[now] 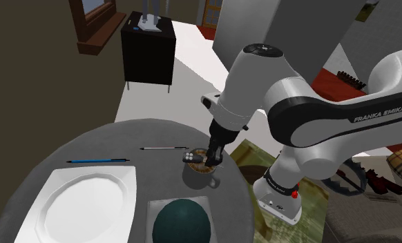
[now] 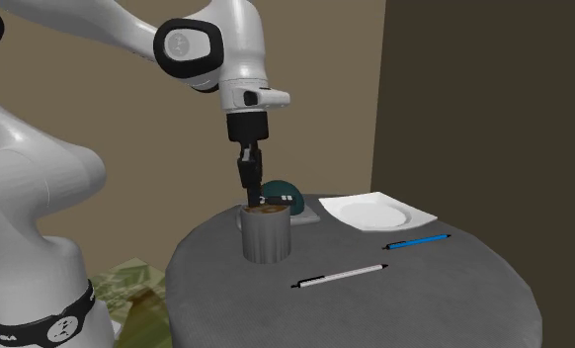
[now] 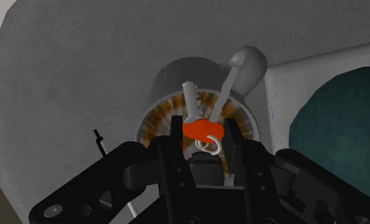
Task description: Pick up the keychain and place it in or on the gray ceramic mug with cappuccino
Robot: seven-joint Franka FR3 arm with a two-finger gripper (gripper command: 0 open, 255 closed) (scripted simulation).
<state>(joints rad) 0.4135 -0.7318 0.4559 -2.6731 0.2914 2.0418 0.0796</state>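
A grey mug (image 1: 198,177) with brown cappuccino stands on the round grey table (image 1: 34,183), near the edge closest to the stand. My gripper (image 1: 216,153) hangs straight above the mug (image 2: 266,237), fingers pointing down to its rim. In the wrist view the gripper (image 3: 205,132) is shut on the keychain (image 3: 203,128). Its orange fob is clasped between the fingers (image 3: 176,133), and two silver keys hang from it over the coffee and the mug's handle (image 3: 248,63). A small wire ring sits just under the fob.
A white angular plate (image 1: 82,200) lies at the table's front left in the shoulder view. A dark teal dome (image 1: 182,221) sits on a light tray beside the mug. A blue pen (image 1: 96,161) and a white pen (image 1: 164,148) lie behind them. A black cabinet (image 1: 148,52) stands beyond.
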